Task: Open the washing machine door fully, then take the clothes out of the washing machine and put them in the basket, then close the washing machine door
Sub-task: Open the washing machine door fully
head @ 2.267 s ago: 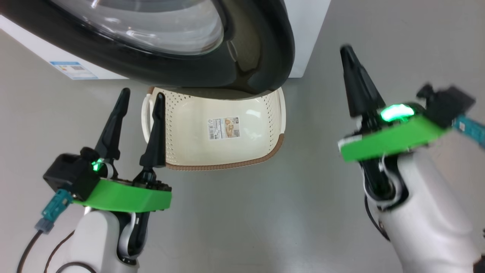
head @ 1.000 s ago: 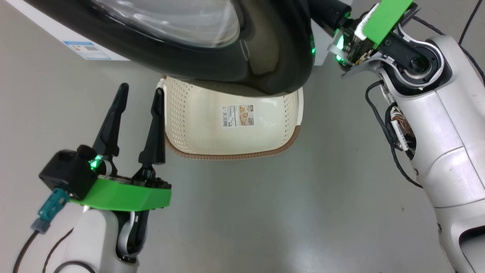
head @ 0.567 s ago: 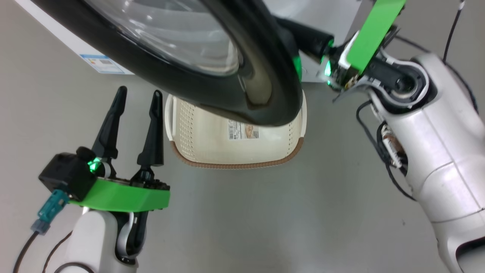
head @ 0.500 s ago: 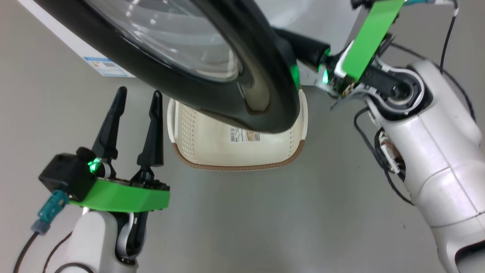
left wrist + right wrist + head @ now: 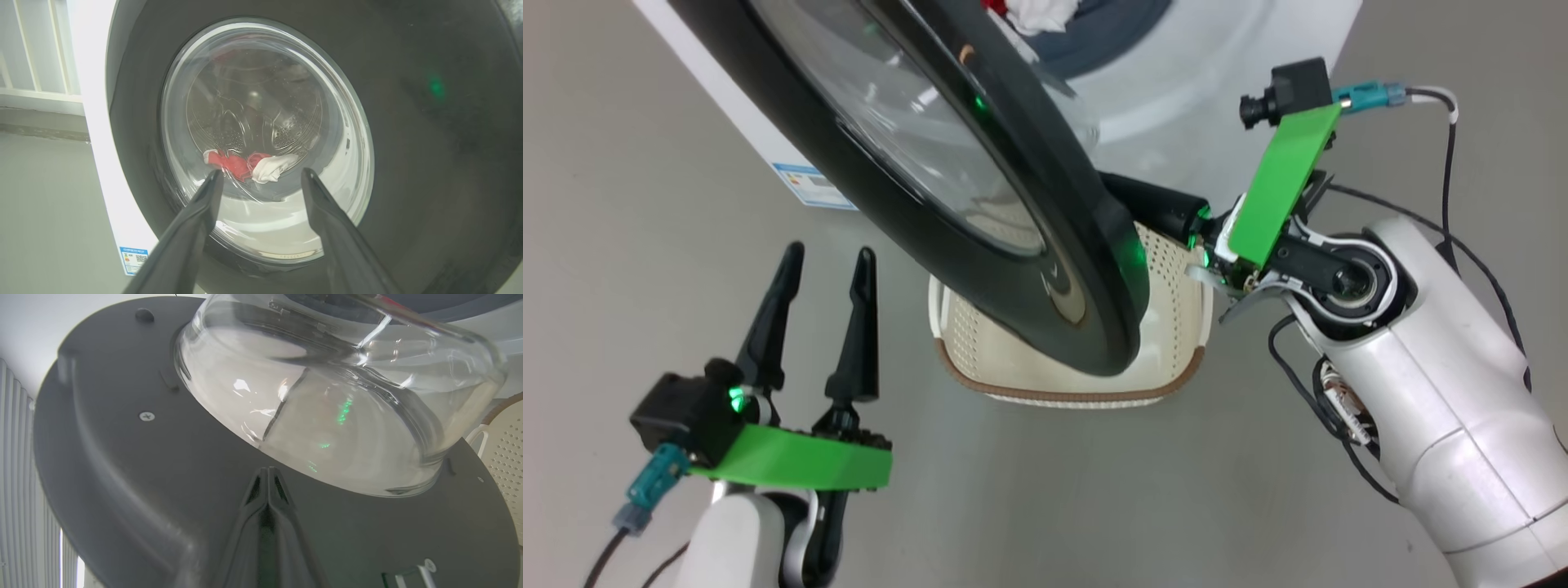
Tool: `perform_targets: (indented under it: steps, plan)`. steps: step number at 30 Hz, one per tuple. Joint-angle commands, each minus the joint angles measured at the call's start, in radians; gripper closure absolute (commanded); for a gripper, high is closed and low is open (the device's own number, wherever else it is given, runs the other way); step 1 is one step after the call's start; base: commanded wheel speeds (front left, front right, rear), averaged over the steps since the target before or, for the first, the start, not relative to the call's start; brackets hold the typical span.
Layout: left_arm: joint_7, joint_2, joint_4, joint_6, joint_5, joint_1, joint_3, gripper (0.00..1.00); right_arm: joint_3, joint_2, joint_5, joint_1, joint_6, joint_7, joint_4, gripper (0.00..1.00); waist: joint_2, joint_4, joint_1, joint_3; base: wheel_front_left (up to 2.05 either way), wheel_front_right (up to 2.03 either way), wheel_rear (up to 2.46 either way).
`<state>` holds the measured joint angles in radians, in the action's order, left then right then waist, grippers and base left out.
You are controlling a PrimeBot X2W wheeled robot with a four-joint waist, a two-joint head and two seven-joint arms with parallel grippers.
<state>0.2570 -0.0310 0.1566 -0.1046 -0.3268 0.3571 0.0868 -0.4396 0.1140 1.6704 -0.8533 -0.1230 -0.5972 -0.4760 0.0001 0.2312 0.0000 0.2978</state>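
Observation:
The washing machine door [image 5: 931,163], a black rim around a clear glass bowl, stands partly swung out from the white washing machine [image 5: 1241,114]. Red and white clothes [image 5: 1033,10] lie in the drum, also seen through the glass as the clothes [image 5: 245,162]. The cream basket [image 5: 1176,343] sits on the floor under the door. My right gripper [image 5: 1156,208] is shut, its fingers reaching behind the door. In the right wrist view the right gripper [image 5: 267,470] rests against the door's grey inner face [image 5: 122,457], below the glass bowl [image 5: 335,404]. My left gripper [image 5: 828,253] hangs open and empty, left of the basket, facing the door's front [image 5: 429,163].
Grey floor [image 5: 1054,490] surrounds the basket. A blue-and-white label [image 5: 814,184] marks the machine's lower front. The basket's perforated wall [image 5: 506,453] shows at the right edge of the right wrist view. My right forearm [image 5: 1421,392] stands right of the basket.
The door has swung further out from the machine with my shut right gripper behind it. The head camera has shifted, bringing drum and clothes into view. My left gripper stays open.

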Motion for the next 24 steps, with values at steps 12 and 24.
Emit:
perform_targets:
  steps: [12, 24]
  plan:
    - [0.005, -0.019, 0.003, 0.026, -0.020, -0.053, -0.017, 0.00, -0.062, -0.021, 0.000, 0.078, -0.008, -0.007, 0.037, 1.00, -0.0001, 0.099, 0.0000, -0.107, 0.00, 0.00, 0.00]
    - [0.005, -0.019, 0.033, 0.045, -0.032, -0.065, -0.003, 0.00, -0.104, -0.028, -0.006, 0.100, -0.008, 0.001, 0.032, 1.00, -0.0001, 0.181, 0.0000, -0.132, 0.00, 0.00, 0.00]
